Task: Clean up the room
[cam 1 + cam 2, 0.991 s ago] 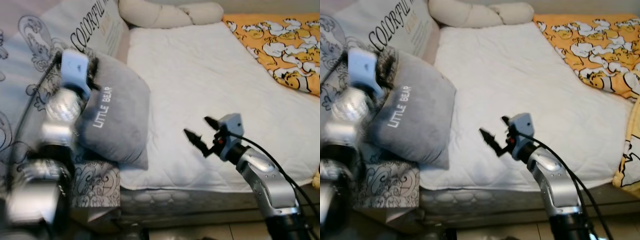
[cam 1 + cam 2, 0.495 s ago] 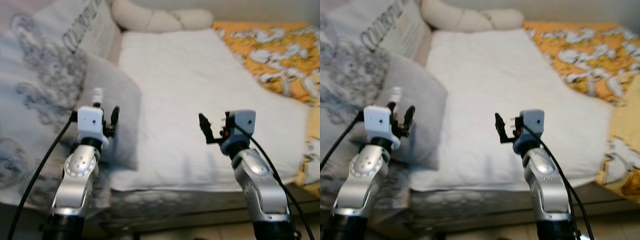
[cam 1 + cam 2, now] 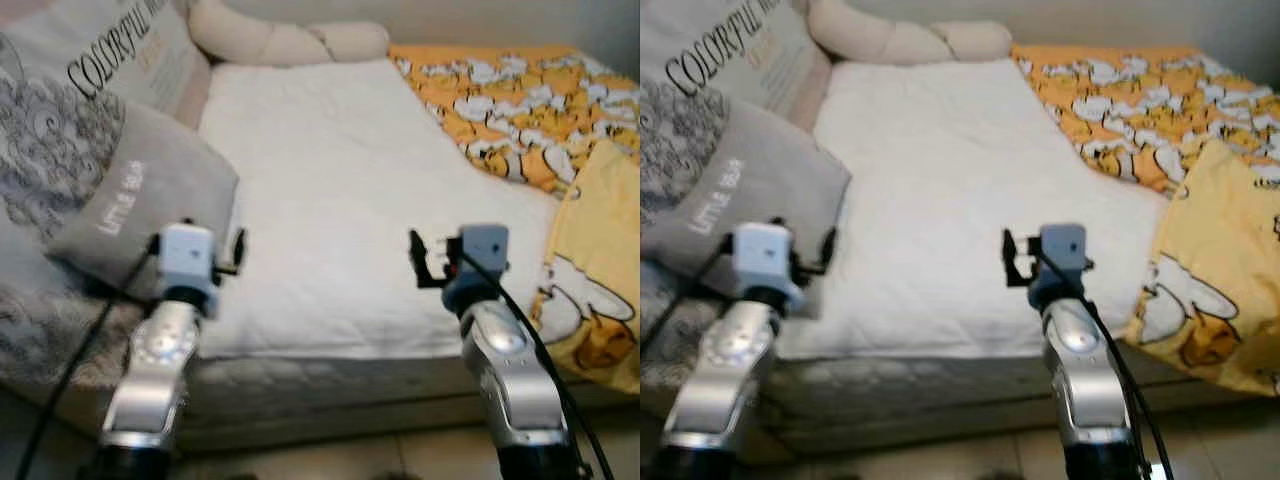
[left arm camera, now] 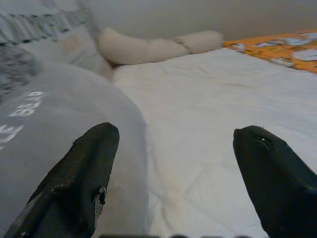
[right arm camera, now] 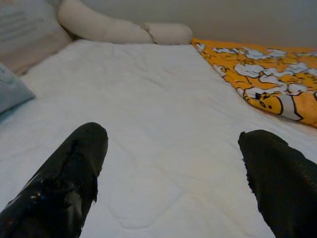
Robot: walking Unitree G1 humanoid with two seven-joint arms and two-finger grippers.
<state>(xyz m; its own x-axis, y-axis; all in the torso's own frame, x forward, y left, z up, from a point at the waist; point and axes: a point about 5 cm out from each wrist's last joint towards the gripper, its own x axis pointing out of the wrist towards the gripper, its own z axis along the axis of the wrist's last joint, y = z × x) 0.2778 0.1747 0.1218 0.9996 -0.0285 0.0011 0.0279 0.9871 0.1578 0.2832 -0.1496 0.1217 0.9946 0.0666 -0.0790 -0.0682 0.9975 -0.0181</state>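
Fingers spread wide on both our left gripper (image 4: 171, 173) and right gripper (image 5: 173, 173) above the white mattress (image 3: 330, 190), we judge the orange blanket (image 3: 500, 110), bunched at the right, best grasped by its near edge.

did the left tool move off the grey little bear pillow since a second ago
Yes. The left tool was up against the grey pillow; now it has pulled back toward the bed's near edge, open and holding nothing.
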